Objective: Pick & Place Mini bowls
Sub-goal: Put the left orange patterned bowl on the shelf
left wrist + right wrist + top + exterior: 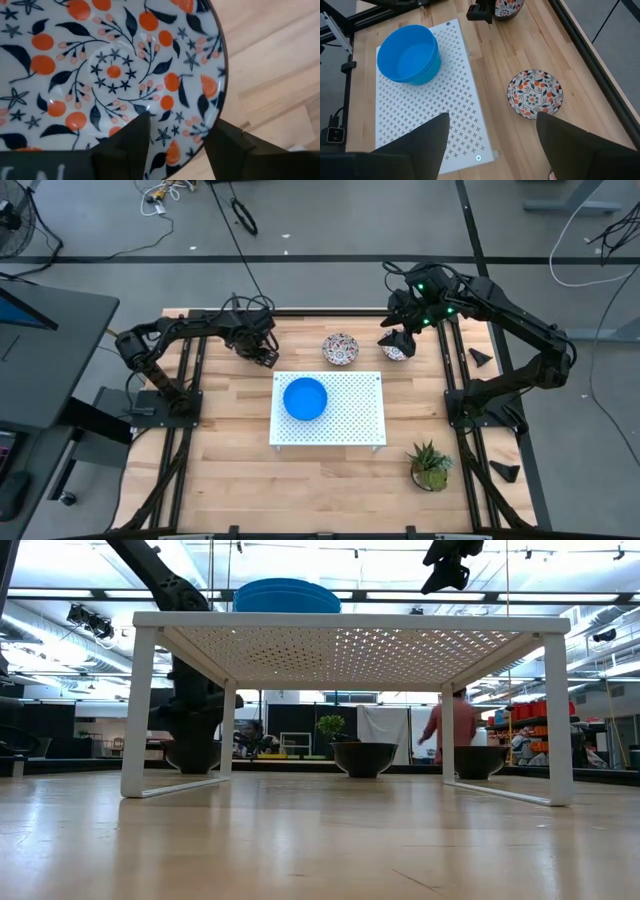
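Item: patterned bowl [110,75] on the surface beside the perforated board [350,415], its rim straddled by the left gripper [177,145] fingers, not yet pinched. Blue bowls [305,398] stacked on the board. Right gripper [490,137] spread, raised. Risk judged: shallow rim grip, bowl tipped or dropped.

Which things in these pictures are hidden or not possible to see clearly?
- Blue bowl stack: neither the high view nor the right wrist view shows how many bowls are nested.
- Patterned bowl at the left claw: the left wrist view's edges cut it off.
- Bowl under the right arm: partly covered in the high view.
- Low view: the bowls look dark, pattern unreadable.
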